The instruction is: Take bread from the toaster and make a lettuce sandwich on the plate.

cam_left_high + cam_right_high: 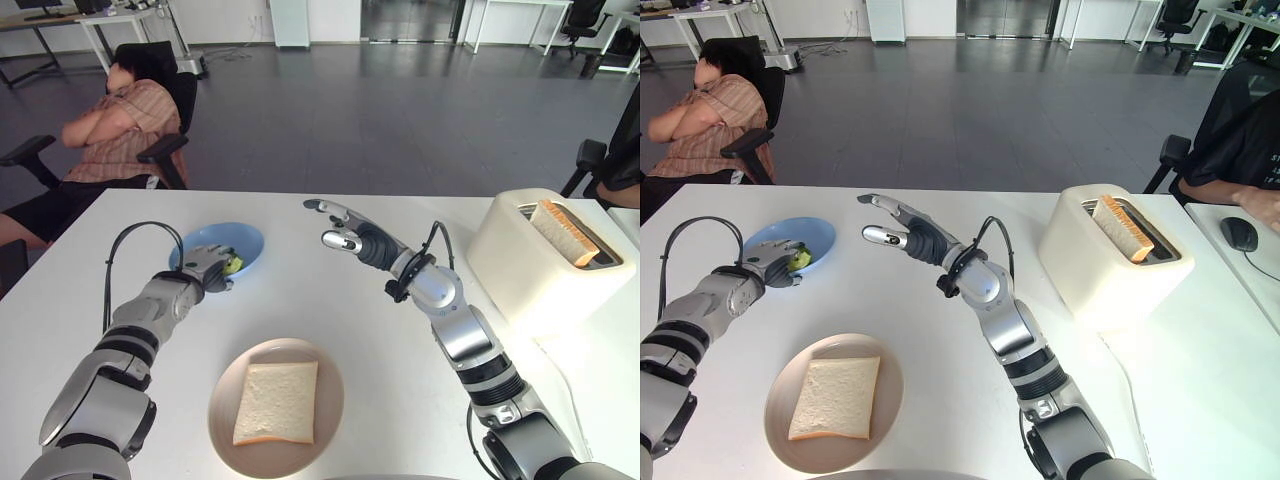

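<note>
Fingers of the left hand point(208, 268) are open by the lettuce point(234, 264) in the blue bowl point(247, 238); those of the right hand point(345, 232) spread open above the table point(330, 320). One bread slice point(277, 401) lies on the plate point(330, 400), a second slice point(565, 232) stands in the toaster point(520, 275).

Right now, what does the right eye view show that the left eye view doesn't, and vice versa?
Right eye view: a computer mouse on the neighbouring table at far right. Left eye view: the office chair's outer armrest at far left. Both: the toaster with a bread slice standing in its slot, the plate bearing another slice, the left hand at the blue bowl of lettuce, the right hand open above the table.
</note>
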Tool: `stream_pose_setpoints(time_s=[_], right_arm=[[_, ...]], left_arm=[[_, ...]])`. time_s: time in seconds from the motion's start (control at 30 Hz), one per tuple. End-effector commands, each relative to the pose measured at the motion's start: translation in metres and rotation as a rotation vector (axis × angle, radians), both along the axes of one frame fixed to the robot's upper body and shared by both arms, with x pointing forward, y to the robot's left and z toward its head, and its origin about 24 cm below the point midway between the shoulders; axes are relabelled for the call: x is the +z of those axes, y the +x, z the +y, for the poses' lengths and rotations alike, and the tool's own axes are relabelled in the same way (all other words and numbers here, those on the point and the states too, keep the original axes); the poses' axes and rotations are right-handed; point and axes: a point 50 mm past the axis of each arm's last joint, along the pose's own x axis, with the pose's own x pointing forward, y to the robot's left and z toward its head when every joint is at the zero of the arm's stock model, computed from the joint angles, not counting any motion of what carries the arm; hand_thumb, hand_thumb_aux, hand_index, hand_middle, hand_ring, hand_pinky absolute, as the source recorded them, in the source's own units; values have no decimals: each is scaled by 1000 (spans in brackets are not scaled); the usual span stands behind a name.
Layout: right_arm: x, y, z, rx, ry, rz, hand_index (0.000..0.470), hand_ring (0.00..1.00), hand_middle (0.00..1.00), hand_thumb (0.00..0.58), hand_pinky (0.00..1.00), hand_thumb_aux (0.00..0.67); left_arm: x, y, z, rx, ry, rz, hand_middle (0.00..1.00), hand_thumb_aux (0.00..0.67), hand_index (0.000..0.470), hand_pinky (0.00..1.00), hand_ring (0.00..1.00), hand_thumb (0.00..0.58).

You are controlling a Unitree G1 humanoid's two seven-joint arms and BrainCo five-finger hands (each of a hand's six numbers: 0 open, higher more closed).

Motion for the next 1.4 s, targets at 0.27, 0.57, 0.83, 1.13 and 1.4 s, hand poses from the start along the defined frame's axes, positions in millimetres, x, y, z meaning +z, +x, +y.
stream_pose_setpoints(time_s=[0.27, 0.57, 0.83, 1.13, 1.4], right_arm=[[3, 6, -5, -21, 9, 4, 0, 0, 0, 0, 0, 0], [1, 7, -7, -29, 10, 12, 0, 0, 0, 0, 0, 0], [1, 7, -6, -29, 8, 13, 0, 0, 0, 0, 0, 0], [-4, 7, -4, -30, -15, 19, 0, 0, 0, 0, 0, 0], [-6, 7, -5, -30, -21, 19, 0, 0, 0, 0, 0, 0]], left_arm=[[-30, -17, -16, -19, -228, 269, 0, 570, 400, 0, 0, 567], [-29, -24, -21, -51, -252, 337, 0, 179, 125, 0, 0, 268], [-25, -24, -21, -50, -253, 317, 0, 250, 175, 0, 0, 352], [-12, -20, -26, -48, -450, 284, 0, 257, 181, 0, 0, 360], [-10, -21, -20, -10, -523, 280, 0, 376, 264, 0, 0, 468]])
